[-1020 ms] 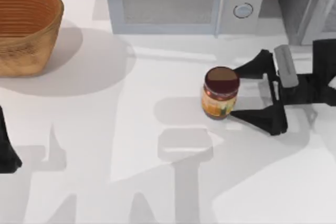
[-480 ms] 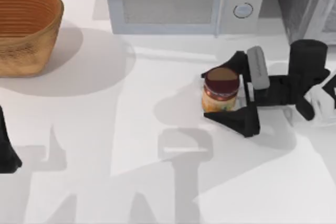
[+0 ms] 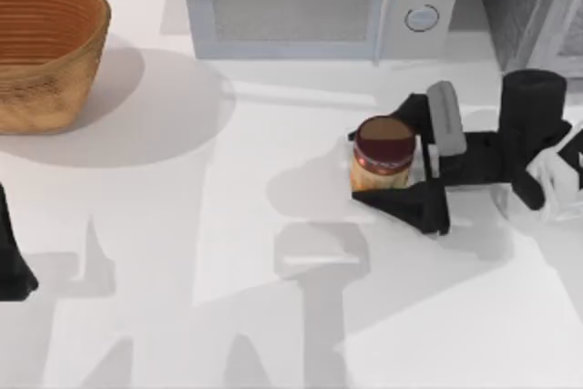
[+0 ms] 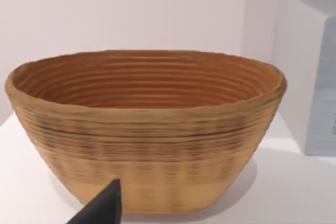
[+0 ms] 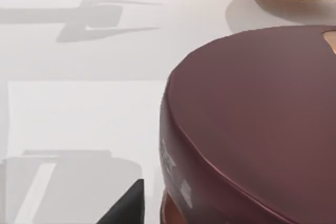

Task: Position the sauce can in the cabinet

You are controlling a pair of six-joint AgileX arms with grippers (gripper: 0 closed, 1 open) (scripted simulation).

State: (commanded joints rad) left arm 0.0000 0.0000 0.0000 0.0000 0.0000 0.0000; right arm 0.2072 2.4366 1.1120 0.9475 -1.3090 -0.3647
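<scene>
The sauce can (image 3: 383,159) stands upright on the white table, right of centre, with a maroon top and an orange-yellow label. My right gripper (image 3: 361,168) reaches in from the right, one black finger on each side of the can and pressed against it. In the right wrist view the can's maroon lid (image 5: 252,119) sits very close. The cabinet (image 3: 528,6), dark grey and speckled with a pale door frame, stands at the back right corner, behind the right arm. My left gripper (image 3: 11,261) rests parked at the table's left edge.
A light grey microwave (image 3: 301,6) with two knobs stands along the back edge, just behind the can. A big woven basket (image 3: 46,52) sits at the back left and faces the left wrist camera (image 4: 147,129). Bare table lies in front of the can.
My right gripper moved left from beside the can until its fingers were around it, then the fingers drew in against its sides. The can has stayed in place. The left arm has not moved.
</scene>
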